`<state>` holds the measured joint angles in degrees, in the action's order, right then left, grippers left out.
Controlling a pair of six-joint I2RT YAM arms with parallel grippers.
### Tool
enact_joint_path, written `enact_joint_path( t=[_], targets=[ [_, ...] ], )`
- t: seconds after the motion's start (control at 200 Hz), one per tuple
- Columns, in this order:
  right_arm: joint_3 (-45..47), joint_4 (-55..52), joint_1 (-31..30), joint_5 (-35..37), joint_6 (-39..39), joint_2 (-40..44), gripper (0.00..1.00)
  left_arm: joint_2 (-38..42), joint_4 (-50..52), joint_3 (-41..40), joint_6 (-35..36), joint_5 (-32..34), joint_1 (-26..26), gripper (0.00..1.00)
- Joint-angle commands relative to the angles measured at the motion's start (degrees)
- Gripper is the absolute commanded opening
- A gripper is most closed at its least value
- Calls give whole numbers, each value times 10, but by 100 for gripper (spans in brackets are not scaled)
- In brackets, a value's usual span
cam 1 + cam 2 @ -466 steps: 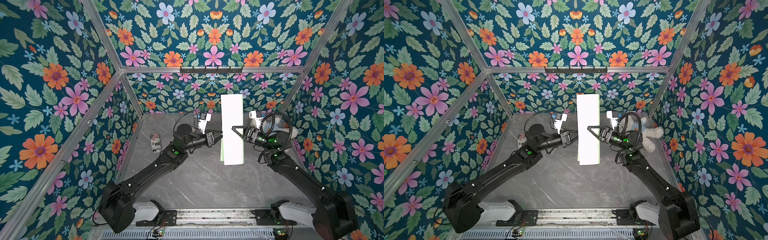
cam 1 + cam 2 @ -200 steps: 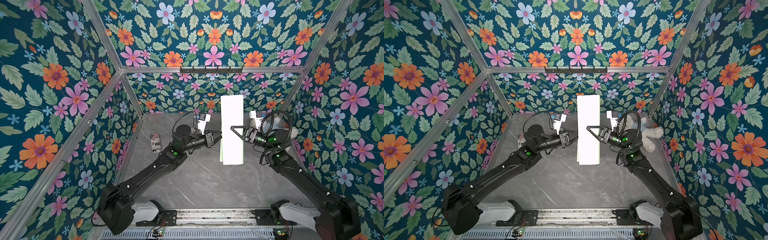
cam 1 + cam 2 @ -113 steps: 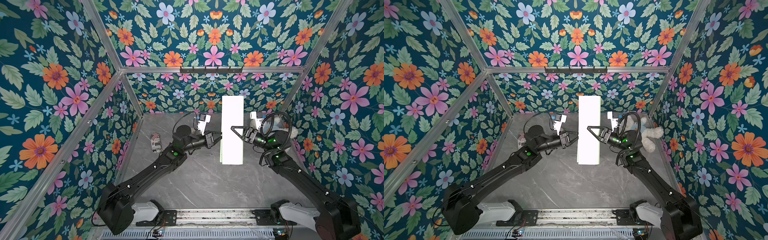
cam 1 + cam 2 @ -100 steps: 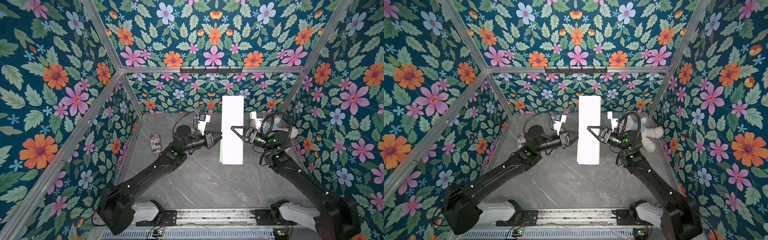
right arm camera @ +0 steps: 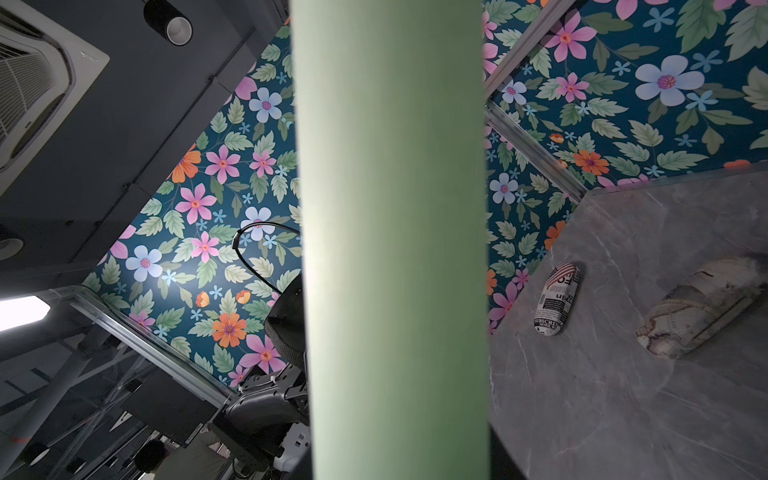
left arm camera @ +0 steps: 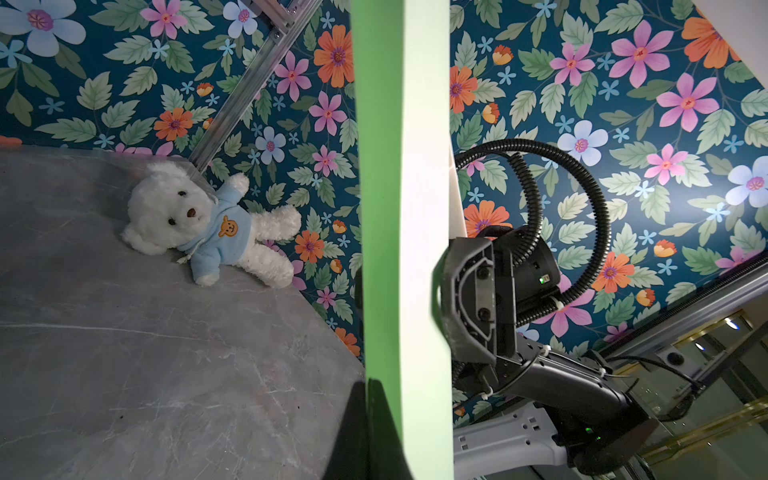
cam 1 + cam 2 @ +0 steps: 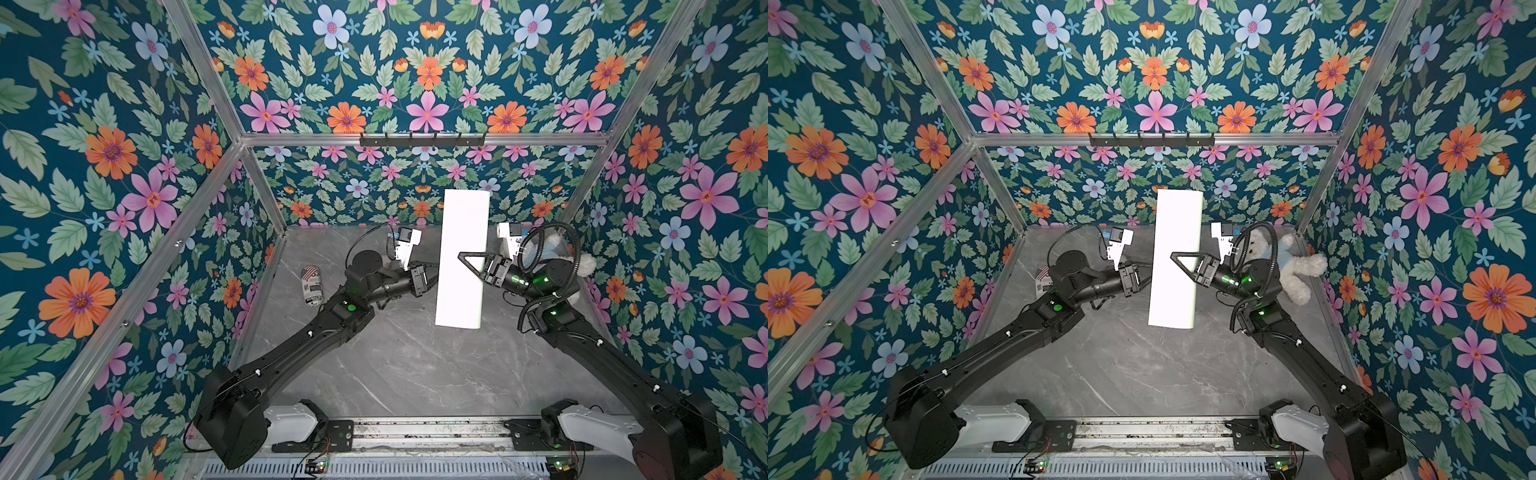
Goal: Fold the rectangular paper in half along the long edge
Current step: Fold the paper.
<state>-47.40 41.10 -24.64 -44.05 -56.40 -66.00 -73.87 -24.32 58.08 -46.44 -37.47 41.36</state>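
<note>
The rectangular paper [image 7: 461, 232] hangs in the air above the table, doubled over into a long narrow strip that glares white in both top views [image 7: 1177, 291]. My left gripper [image 7: 432, 277] is shut on its free long edges; in the left wrist view the dark fingers [image 6: 357, 432] pinch the green paper [image 6: 399, 208]. My right gripper [image 7: 467, 261] straddles the opposite, rounded side, one finger lying across the sheet's top face. In the right wrist view the curved paper [image 5: 395, 208] fills the gap between the jaws of the right gripper [image 5: 399, 461].
A white teddy bear [image 7: 1291, 266] in a blue shirt lies in the far right corner [image 6: 199, 224]. A newsprint-patterned case [image 7: 312, 286] lies by the left wall [image 5: 557, 299], with a beige oblong object [image 5: 698, 307] near it. Floral walls enclose the grey table [image 7: 415, 365].
The paper's lower end has swung slightly to the left, and the green edge that peeked out along its sides no longer shows. Both arms have stayed almost still.
</note>
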Motion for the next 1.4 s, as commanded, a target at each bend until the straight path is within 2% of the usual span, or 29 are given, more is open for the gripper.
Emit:
enact_joint_path(
  t=[0.0, 0.525, 1.395],
  targets=[
    [-2, 0, -1, 9, 10, 2, 35, 0, -23, 2, 1, -7, 0, 0],
    [-5, -23, 12, 4, 22, 15, 31, 9, -12, 0, 7, -4, 0, 0],
    [-18, -50, 11, -11, 38, 17, 30, 7, -16, -3, 6, -5, 0, 0]
  ],
)
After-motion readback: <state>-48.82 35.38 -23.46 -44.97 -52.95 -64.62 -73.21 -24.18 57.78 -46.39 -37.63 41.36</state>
